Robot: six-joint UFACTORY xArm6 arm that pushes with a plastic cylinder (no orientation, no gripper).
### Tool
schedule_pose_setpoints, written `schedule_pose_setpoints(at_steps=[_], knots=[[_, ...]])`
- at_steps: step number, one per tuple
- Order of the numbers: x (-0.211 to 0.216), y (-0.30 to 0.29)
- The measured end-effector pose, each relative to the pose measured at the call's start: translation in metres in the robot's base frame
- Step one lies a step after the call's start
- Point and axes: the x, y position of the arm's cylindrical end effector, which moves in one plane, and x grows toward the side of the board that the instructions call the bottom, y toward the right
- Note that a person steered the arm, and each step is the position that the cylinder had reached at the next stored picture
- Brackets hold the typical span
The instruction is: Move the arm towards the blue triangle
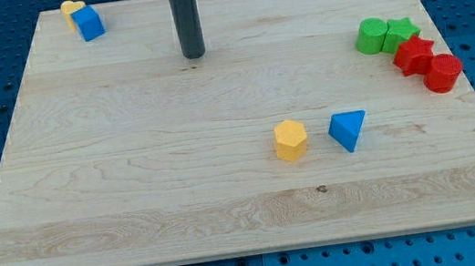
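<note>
The blue triangle (348, 128) lies on the wooden board (135, 192), right of the middle and toward the view's bottom. A yellow hexagon block (291, 140) sits just to its left, a small gap apart. My tip (194, 56) is at the end of the dark rod near the view's top, left of centre. It touches no block. The blue triangle is far from it, down and to the right.
A blue cube (89, 24) touches a yellow block (70, 8) at the top left corner. At the right edge a green cylinder (371, 36), a green star (401, 34), a red star (414, 55) and a red cylinder (442, 73) cluster together.
</note>
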Motion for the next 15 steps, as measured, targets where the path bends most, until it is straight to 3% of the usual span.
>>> schedule_pose_setpoints(at_steps=[5,11,15], knots=[[0.007,0.034],[0.064,0.125],[0.098,0.152]])
